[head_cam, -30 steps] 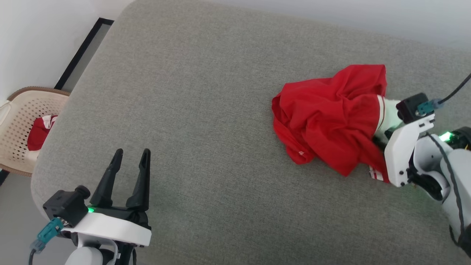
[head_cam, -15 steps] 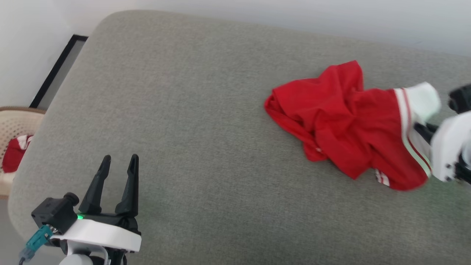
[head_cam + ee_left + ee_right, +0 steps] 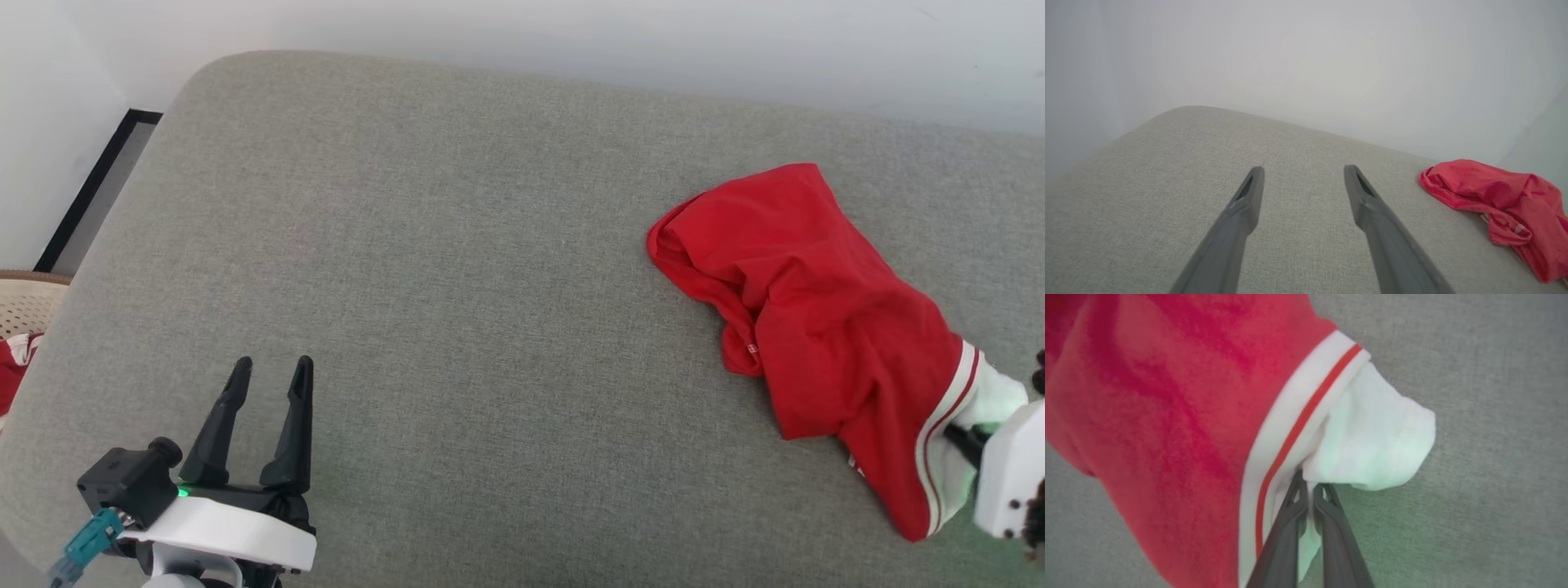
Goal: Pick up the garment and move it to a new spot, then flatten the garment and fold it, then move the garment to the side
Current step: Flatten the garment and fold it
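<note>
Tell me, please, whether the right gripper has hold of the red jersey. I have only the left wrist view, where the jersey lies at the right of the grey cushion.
Observer: Yes. The right gripper is shut on the jersey, pinching its white sleeve panel beside the striped trim.
Operator: Thank you. Is the jersey off the cushion?
Observer: In the head view its red bulk rests on the cushion. I cannot tell whether the pinched end is raised.
Operator: Is anything else close by?
Observer: A beige perforated basket stands past the cushion's left edge, with red-and-white cloth in it.
</note>
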### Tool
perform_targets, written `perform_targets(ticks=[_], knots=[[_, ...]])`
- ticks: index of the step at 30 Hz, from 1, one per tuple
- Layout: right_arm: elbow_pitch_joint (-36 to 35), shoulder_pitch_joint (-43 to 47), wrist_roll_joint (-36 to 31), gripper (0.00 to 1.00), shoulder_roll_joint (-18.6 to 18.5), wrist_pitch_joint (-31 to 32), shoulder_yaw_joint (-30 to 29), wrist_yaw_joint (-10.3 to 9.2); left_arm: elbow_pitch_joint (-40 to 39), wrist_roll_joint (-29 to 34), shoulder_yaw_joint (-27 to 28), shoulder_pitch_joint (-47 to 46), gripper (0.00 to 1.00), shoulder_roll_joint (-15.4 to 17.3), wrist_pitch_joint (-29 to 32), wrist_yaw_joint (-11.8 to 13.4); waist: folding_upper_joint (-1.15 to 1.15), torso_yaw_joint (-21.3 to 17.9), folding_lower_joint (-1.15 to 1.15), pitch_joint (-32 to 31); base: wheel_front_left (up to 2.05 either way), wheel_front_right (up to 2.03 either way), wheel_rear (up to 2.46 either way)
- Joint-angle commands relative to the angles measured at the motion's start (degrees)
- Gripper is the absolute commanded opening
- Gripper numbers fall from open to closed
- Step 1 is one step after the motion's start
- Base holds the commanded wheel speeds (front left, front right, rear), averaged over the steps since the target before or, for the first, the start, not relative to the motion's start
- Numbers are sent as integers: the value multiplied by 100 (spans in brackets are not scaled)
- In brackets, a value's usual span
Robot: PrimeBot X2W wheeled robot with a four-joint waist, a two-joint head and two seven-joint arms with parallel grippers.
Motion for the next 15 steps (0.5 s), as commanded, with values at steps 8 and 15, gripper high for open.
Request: perform_targets(ticks=[8,15], knots=[[-272,-18,-549,100,542,47,-308,-5,10,-198,-368,-280,100,324,-13,-21,0,-116,0,-51,0,0,0],[-985,-82,-690,100,799,-30,-422,-5,-173,-978,-1078,-959,100,926,429,-21,0,-390,0,-57,0,0,0]])
